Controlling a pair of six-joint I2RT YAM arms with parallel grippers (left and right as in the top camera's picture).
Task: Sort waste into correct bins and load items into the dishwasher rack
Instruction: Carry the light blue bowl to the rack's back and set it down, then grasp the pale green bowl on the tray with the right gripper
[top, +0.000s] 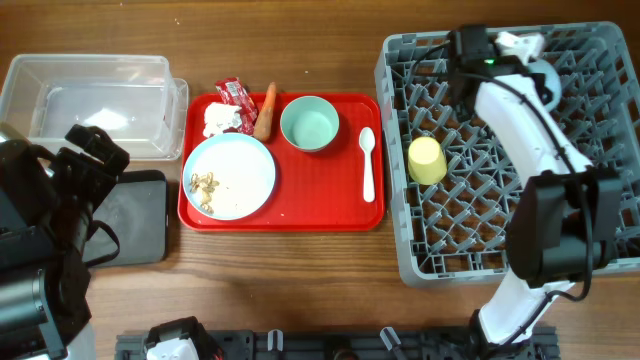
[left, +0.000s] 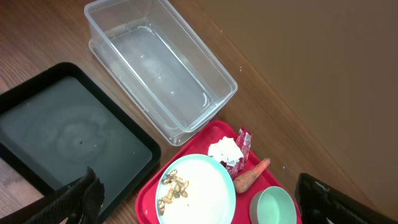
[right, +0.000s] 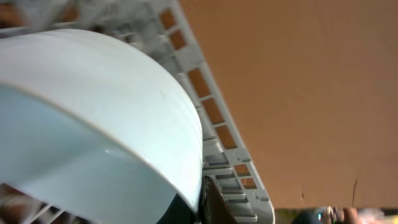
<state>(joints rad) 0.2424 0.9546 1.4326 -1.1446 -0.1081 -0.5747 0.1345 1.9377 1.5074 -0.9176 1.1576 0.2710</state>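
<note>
The right end effector (top: 530, 58) is over the far part of the dishwasher rack (top: 600, 240). The pale blue saucer (right: 93, 106) fills the right wrist view and lies just in front of it, tilted on its edge above the rack wall. One dark finger (right: 211, 204) shows on each side of the saucer rim, so the saucer is still clamped. I think this arm only needs to lower the saucer between the pegs.

The left end effector (left: 198, 193) is empty, with its fingers wide apart. It hangs above the black tray (top: 135, 215), near the clear tub (top: 100, 110). The carrot piece (top: 265, 110) lies on the red serving tray (top: 290, 218) to its right, its long axis running from near to far. The left arm is clearly nearer to it.
</note>
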